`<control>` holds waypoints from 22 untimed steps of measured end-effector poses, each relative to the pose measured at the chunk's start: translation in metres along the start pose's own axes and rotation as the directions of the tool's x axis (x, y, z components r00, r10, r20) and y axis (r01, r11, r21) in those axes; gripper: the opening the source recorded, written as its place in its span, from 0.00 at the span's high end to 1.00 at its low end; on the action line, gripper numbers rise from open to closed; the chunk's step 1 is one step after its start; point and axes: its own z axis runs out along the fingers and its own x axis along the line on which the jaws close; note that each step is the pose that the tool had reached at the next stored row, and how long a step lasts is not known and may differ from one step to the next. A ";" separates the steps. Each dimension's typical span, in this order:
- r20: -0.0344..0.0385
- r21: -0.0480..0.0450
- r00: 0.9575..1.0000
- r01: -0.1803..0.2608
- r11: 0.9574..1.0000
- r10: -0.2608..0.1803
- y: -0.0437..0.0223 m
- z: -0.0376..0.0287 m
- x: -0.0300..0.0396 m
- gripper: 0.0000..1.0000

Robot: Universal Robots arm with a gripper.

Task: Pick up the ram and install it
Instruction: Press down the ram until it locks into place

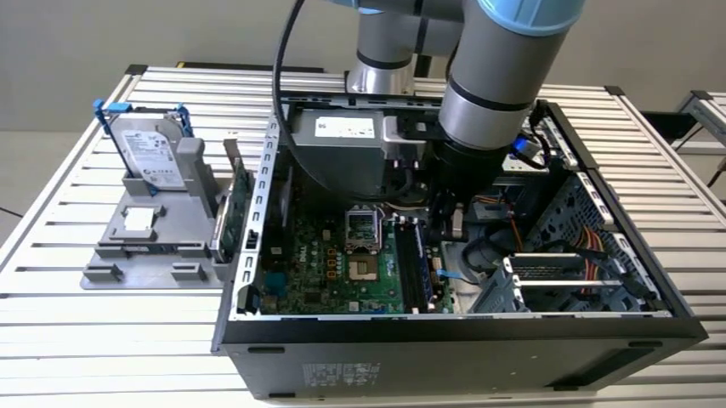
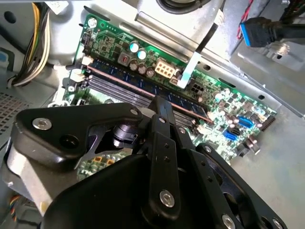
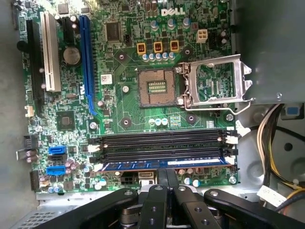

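Slatted metal table (image 1: 68,340) carried the open computer case (image 1: 454,357); first wrist view showed ram (image 3: 164,164) seated in its slot, gripper (image 3: 167,179) narrowed just above it.

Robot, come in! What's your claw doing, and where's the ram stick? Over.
Gripper shut, fingertips over the ram. Ram lies in the motherboard's outermost memory slot, by the board edge. Nothing blocking. Over.

One ram (image 3: 164,164), perhaps four slots (image 3: 162,148)

The ram (image 3: 164,164) sits in the motherboard's (image 3: 128,112) outermost slot, gripper (image 3: 167,183) just beside it.
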 end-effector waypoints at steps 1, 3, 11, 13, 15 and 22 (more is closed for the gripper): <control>0.000 -0.003 1.000 0.000 1.000 0.000 0.0000 -0.0021 0.0001 1.00; -0.001 -0.009 1.000 0.000 1.000 0.000 0.0002 -0.0064 0.0003 1.00; -0.001 -0.017 1.000 0.001 1.000 -0.001 0.0005 -0.0174 0.0008 1.00; -0.001 -0.017 1.000 0.001 1.000 -0.001 0.0006 -0.0206 0.0010 1.00; -0.001 -0.017 1.000 0.001 1.000 -0.001 0.0006 -0.0231 0.0011 1.00; -0.001 -0.017 1.000 0.001 1.000 -0.001 0.0007 -0.0262 0.0012 1.00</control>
